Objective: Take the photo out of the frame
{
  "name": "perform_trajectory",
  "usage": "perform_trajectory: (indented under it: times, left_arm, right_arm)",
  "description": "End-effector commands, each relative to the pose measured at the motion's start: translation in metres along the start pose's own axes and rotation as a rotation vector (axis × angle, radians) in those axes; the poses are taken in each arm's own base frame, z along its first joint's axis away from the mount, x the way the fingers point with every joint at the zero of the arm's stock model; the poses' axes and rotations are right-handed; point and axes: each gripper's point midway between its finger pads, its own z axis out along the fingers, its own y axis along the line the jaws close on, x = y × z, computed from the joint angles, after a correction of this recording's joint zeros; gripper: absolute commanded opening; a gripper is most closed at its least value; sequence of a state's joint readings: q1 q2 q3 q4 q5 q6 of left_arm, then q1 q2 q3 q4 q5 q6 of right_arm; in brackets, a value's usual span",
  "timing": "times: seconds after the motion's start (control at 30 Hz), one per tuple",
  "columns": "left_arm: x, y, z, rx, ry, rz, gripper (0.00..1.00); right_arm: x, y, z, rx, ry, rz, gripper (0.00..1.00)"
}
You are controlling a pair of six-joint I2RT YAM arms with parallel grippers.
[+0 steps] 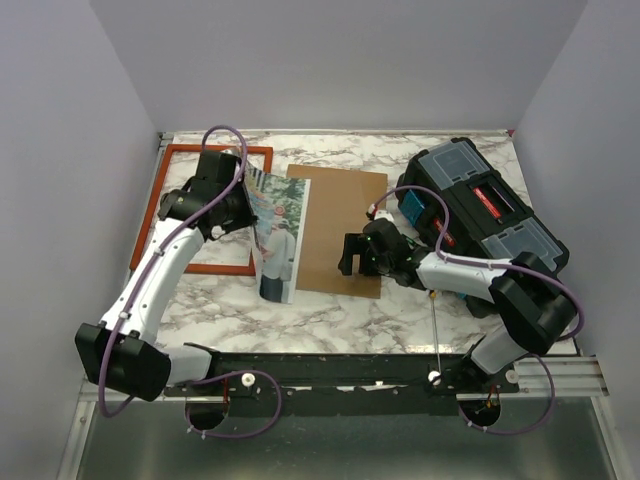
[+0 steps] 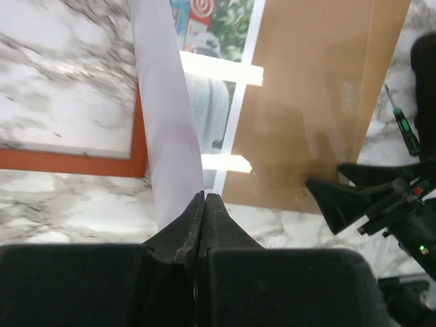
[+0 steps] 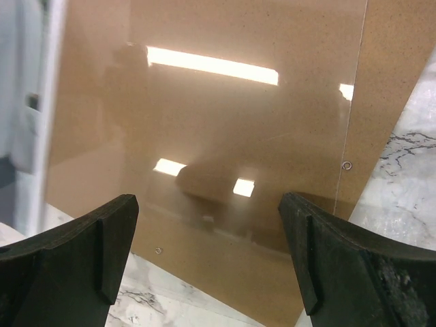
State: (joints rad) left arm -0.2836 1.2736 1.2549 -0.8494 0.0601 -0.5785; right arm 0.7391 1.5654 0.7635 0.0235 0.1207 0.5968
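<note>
Photo pinched in left end effector, frame flat just beneath

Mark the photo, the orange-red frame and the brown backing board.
photo [image 1: 283,245]: top external view, middle of the print.
orange-red frame [image 1: 225,269]: top external view, on the rail nearest the arms.
brown backing board [image 1: 335,205]: top external view, centre of its face.
</note>
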Motion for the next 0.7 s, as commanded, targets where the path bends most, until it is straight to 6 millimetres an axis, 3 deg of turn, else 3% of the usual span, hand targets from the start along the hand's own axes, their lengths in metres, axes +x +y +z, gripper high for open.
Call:
perform_trajectory:
  times: [0.0,0.17,0.43,0.6,0.67]
  left_arm:
    - [-0.042,0.021,-0.047,-0.170,-0.168,0.064,0.00]
    - [-0.061,0.024,-0.097,-0.202,-0.270,0.085,0.00]
    - [-0.088,0.010,-0.190,-0.141,-0.468,0.087,0.00]
    - [-0.107,-0.008,-0.247,-0.043,-0.623,0.083,0.00]
    - [-0.114,-0.020,-0.260,0.023,-0.681,0.083,0.00]
  right_arm:
    - [0.024,-0.013,0.003,0.032,0.080,-0.029,0.94]
    - [0.014,-0.005,-0.001,0.013,0.075,-0.038,0.94]
    - [-0.017,0.012,-0.031,-0.029,0.024,-0.051,0.94]
    - [-0.033,0.019,-0.054,-0.049,-0.013,-0.047,0.94]
    - [-0.039,0.021,-0.062,-0.055,-0.031,-0.042,0.94]
